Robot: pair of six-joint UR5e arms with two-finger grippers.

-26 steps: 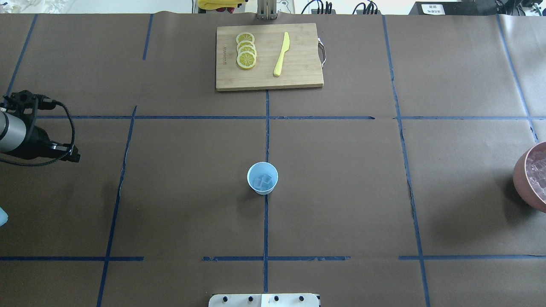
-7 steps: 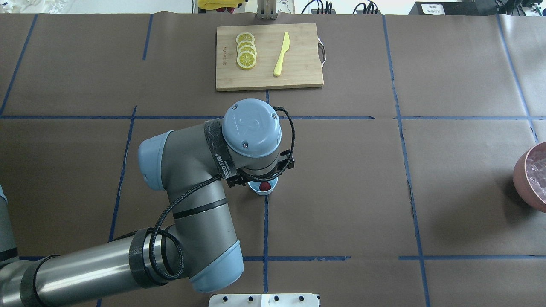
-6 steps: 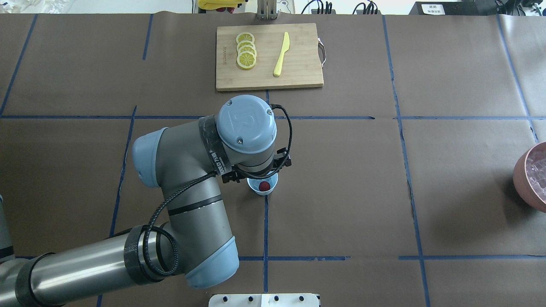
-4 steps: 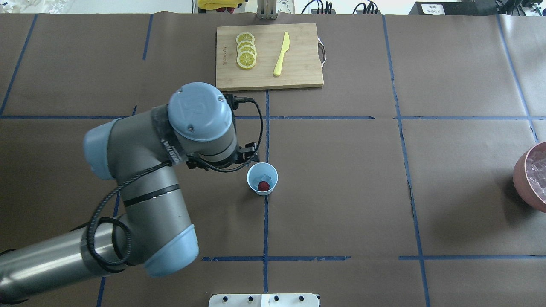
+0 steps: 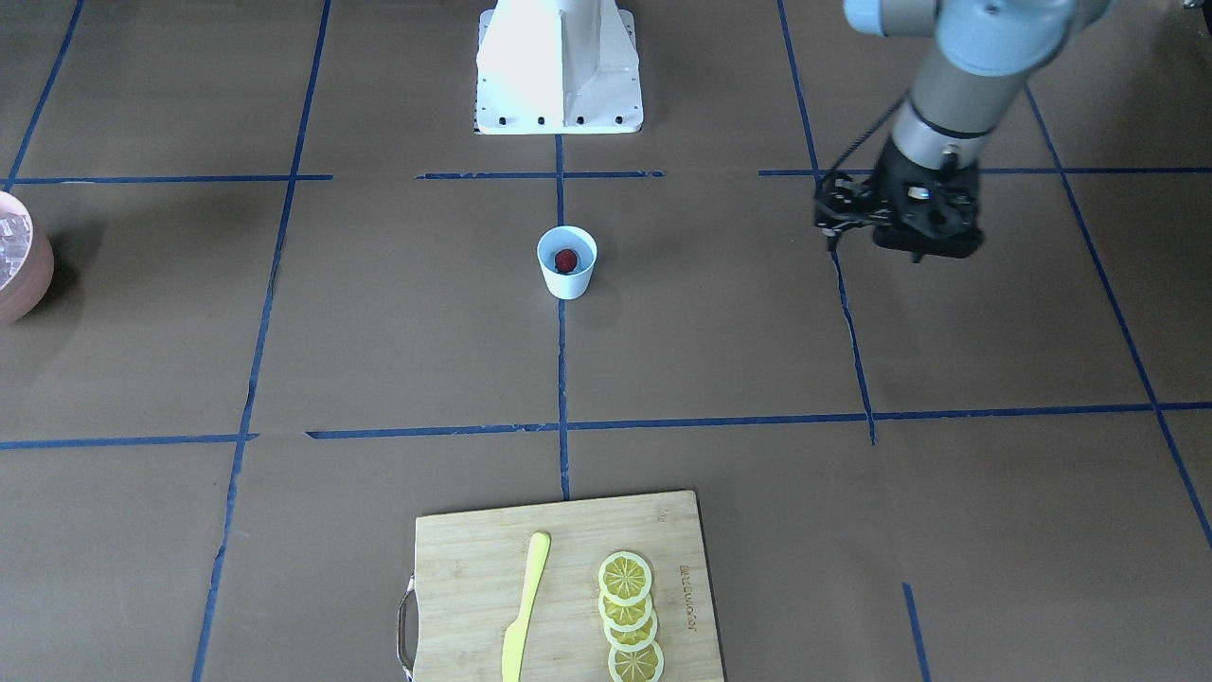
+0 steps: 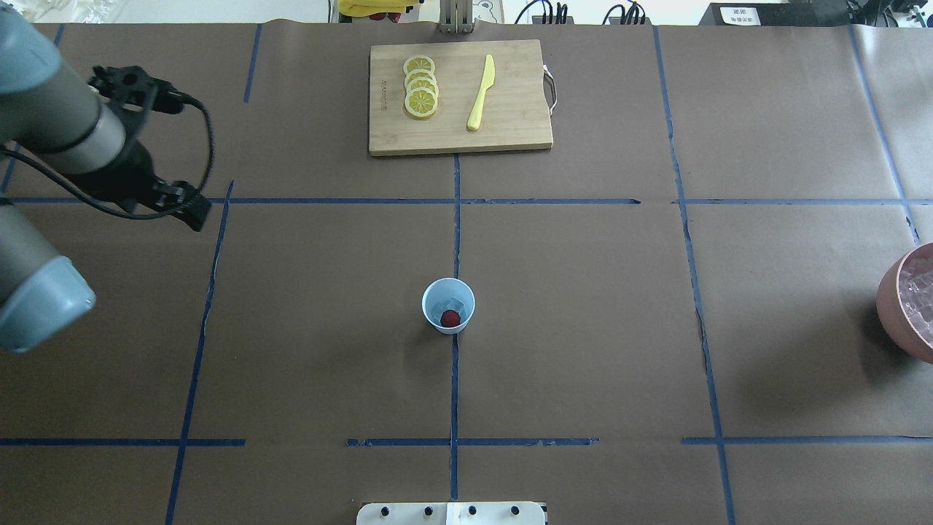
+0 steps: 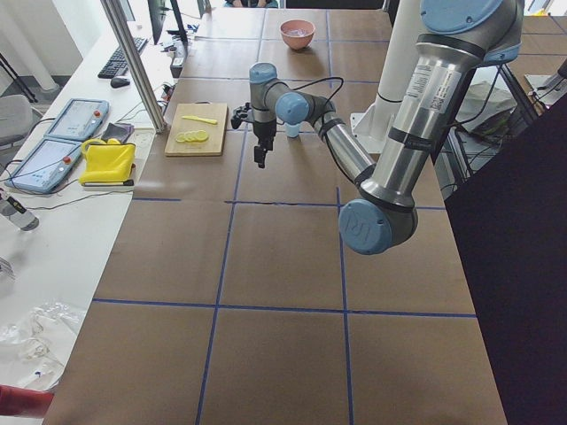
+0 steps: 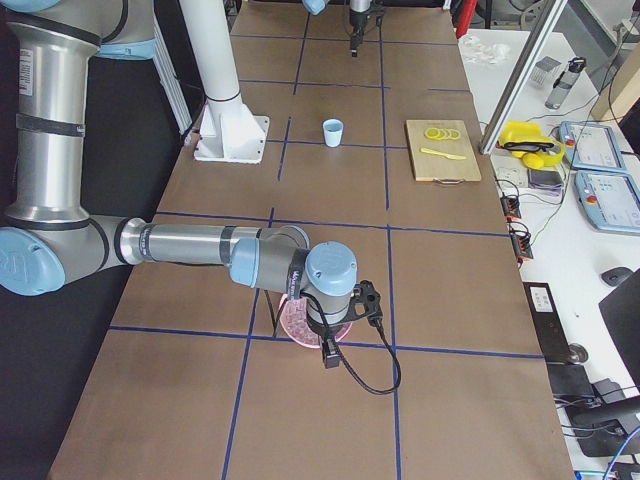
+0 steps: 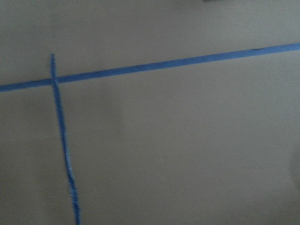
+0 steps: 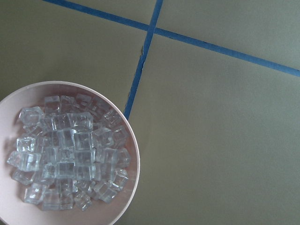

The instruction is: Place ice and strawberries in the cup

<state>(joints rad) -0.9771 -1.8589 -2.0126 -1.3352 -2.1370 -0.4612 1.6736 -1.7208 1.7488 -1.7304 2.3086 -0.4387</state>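
While the strawberry point(image 6: 450, 317) is lying on ice cubes point(image 6: 455, 303) inside the white cup point(image 6: 449, 328) mid-table, the left gripper point(image 6: 191, 213) is hanging well apart (fingers unreadable). The right gripper point(image 8: 328, 352) is hovering over the pinkish bowl point(image 10: 133, 154), fingers likewise unreadable.

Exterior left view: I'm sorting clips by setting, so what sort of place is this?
Probably a robotics lab rather than a kitchen: the table is covered in brown paper gridded with blue tape, two teach pendants lie on the side bench, and a keyboard sits further along it.
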